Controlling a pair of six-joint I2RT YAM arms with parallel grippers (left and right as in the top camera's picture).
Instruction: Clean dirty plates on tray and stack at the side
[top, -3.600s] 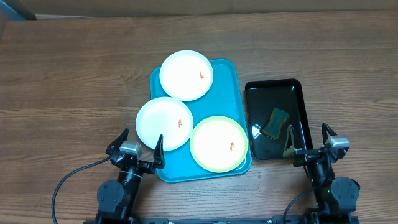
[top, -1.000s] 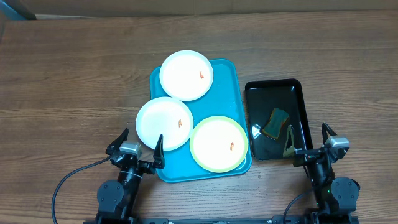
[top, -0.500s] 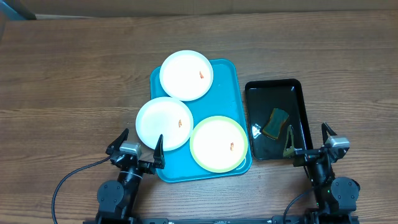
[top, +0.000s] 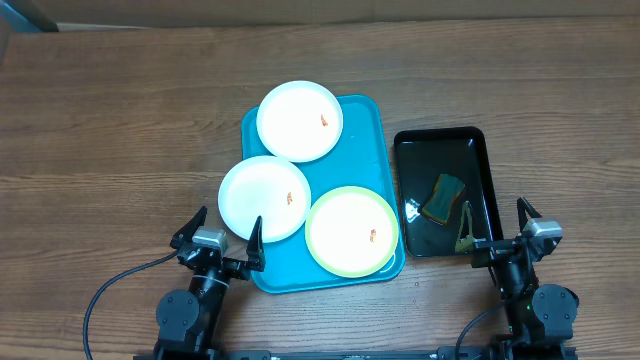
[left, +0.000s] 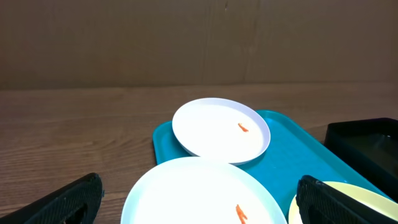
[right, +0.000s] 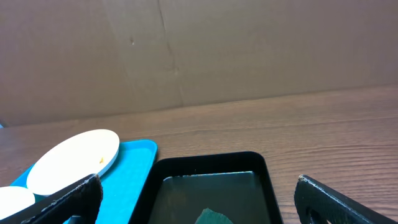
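Observation:
A turquoise tray (top: 366, 130) lies mid-table with three plates, each with a small orange-red smear. A white plate (top: 299, 121) is at the back, also in the left wrist view (left: 221, 129) and the right wrist view (right: 73, 160). A second white plate (top: 263, 197) overhangs the tray's left edge, close in the left wrist view (left: 199, 193). A green-rimmed plate (top: 351, 230) is at the front right. My left gripper (top: 220, 235) is open and empty at the tray's front left corner. My right gripper (top: 497, 230) is open and empty in front of the black tray.
A smaller glossy black tray (top: 481, 150) holding water and a green-yellow sponge (top: 442, 196) stands right of the turquoise tray; it also shows in the right wrist view (right: 211, 165). A cardboard wall (left: 186, 37) backs the wooden table (top: 120, 120).

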